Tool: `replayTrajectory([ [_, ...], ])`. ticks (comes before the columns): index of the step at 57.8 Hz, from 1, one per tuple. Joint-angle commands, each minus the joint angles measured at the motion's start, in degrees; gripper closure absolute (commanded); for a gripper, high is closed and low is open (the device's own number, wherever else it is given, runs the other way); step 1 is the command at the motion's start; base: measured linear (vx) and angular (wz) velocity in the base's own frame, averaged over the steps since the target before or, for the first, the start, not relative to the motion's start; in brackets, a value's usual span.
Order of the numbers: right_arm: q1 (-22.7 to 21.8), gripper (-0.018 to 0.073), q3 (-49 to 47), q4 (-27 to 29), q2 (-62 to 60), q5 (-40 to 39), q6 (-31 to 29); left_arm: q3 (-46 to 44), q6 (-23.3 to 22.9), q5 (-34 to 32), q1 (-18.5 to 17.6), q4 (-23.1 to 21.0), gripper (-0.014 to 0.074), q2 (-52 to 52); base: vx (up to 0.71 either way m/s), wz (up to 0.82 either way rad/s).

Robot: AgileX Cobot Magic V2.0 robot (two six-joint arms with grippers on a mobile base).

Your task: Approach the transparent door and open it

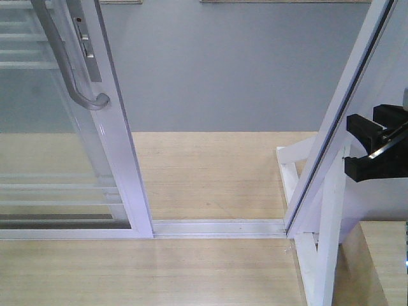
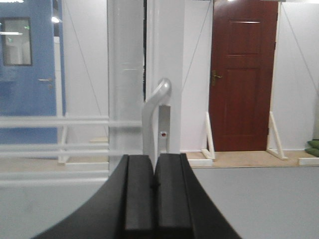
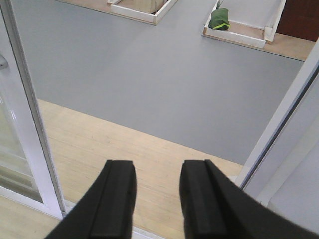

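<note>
The transparent door (image 1: 51, 146), clear glass with thin white bars in a white frame, stands slid to the left, leaving an open gap to its right. Its curved silver-grey handle (image 1: 67, 64) runs down the door's right stile. In the left wrist view the handle (image 2: 154, 102) rises just beyond my left gripper (image 2: 154, 157), whose fingers are pressed together with nothing between them. My right gripper (image 3: 158, 167) is open and empty over the wooden threshold, between the door's frame (image 3: 27, 124) and the right jamb. It also shows at the right edge of the front view as the right gripper (image 1: 366, 146).
A white floor track (image 1: 217, 226) crosses the opening. The slanted white jamb (image 1: 344, 108) and its white brace (image 1: 319, 242) stand at right. Grey floor (image 1: 223, 64) lies beyond. Further off are a brown door (image 2: 241, 74), a blue door (image 2: 27, 69) and a green bag (image 3: 219, 19).
</note>
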Motion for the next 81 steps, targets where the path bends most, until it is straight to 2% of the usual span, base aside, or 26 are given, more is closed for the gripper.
replayTrajectory([
  [1,-0.3,0.0253,-1.8,-0.3,-0.4,-4.2,-0.4,3.7,-2.2,-10.4,-0.2,-0.1,0.0602,-0.6,0.0,0.0],
  [8,-0.3,0.0253,-1.8,-0.3,-0.2,-4.2,-0.4,10.8,-2.1,-15.2,-0.2,0.0,0.0602,-0.6,0.0,0.0],
  [15,-0.3,0.0253,-1.8,-0.3,-0.2,-4.2,-0.4,16.2,-2.1,-16.9,-0.2,0.0,0.0602,-0.6,0.0,0.0],
  [18,-0.3,0.0253,-1.8,-0.3,-0.2,-4.2,-0.4,15.9,-2.1,-13.1,-0.2,-0.2,0.0602,-0.6,0.0,0.0],
  [28,-0.3,0.0253,-1.8,-0.3,-0.2,-4.2,-0.4,15.9,-2.1,-9.7,-0.2,-0.1,0.0602,-0.6,0.0,0.0],
  [64,-0.6,0.026,0.1,-0.9,-1.5,-6.0,-0.5,15.9,-2.1,-9.3,-0.2,-0.1,0.0602,-0.6,0.0,0.0],
  [69,-2.3,0.0313,3.8,-1.1,-6.1,-6.7,-0.5,15.9,-2.1,-9.3,-0.2,-0.1,0.0602,-0.6,0.0,0.0],
  [74,-6.0,0.0398,9.1,-1.7,-12.7,-9.4,0.6,15.9,-2.1,-9.3,-0.2,-0.1,0.0602,-0.6,0.0,0.0],
  [81,-11.7,0.0554,16.7,-1.9,-23.4,-14.2,6.0,15.9,-2.1,-9.3,-0.2,-0.1,0.0602,-0.6,0.0,0.0],
])
